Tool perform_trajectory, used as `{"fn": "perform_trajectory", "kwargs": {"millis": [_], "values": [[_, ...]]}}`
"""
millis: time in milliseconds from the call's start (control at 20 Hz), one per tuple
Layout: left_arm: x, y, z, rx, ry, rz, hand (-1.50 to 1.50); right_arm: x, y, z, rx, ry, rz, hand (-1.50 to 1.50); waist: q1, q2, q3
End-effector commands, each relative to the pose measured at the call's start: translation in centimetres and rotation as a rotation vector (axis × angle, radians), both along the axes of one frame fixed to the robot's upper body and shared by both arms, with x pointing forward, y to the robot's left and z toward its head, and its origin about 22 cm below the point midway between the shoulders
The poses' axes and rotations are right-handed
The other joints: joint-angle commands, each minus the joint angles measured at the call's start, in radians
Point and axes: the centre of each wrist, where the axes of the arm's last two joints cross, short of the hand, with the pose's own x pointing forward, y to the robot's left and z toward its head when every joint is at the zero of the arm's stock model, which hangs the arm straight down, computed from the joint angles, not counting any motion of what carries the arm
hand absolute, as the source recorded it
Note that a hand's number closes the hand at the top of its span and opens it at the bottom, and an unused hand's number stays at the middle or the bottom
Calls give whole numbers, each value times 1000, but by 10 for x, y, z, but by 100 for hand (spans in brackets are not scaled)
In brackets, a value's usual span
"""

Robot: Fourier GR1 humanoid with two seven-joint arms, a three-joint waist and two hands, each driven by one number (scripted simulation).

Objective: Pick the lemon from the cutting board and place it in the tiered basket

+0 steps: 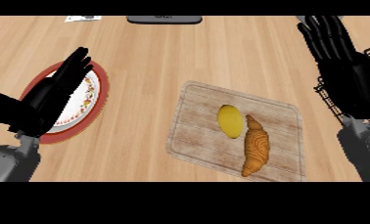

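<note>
I see the cutting board [217, 135] nearest me on the wooden tabletop [159, 61], with the lemon [230, 121] lying on it, touching the croissant [254, 145] at its right. Left of the board, my left hand [54, 96] rests with straight fingers over a red-rimmed plate [98, 103]. Right of the board, my right hand [336, 66] is open, fingers straight, over the black wire basket [325, 96].

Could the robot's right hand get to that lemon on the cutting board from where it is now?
Probably yes. The lemon lies uncovered on the cutting board, and only the croissant and bare counter separate it from the open right hand. The croissant lies close against its right side, which may crowd the fingers.
</note>
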Motion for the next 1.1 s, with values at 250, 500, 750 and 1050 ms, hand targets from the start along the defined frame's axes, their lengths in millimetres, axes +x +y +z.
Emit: {"fn": "perform_trajectory", "kwargs": {"millis": [250,500,750,1050], "values": [[-2,49,-12,271,-87,344,0,-30,15,-71,237,375,-441,150,-42,-6,0],[-18,46,-33,241,-5,366,0,-76,-43,-142,104,625,-1041,-150,-80,-8,-7],[-17,23,-38,248,-12,350,0,-107,6,-111,38,581,-1059,-150,-49,-15,-6],[-12,21,-44,268,-33,341,0,-122,-2,-90,-372,794,-834,-150,-19,-2,-11]]}}
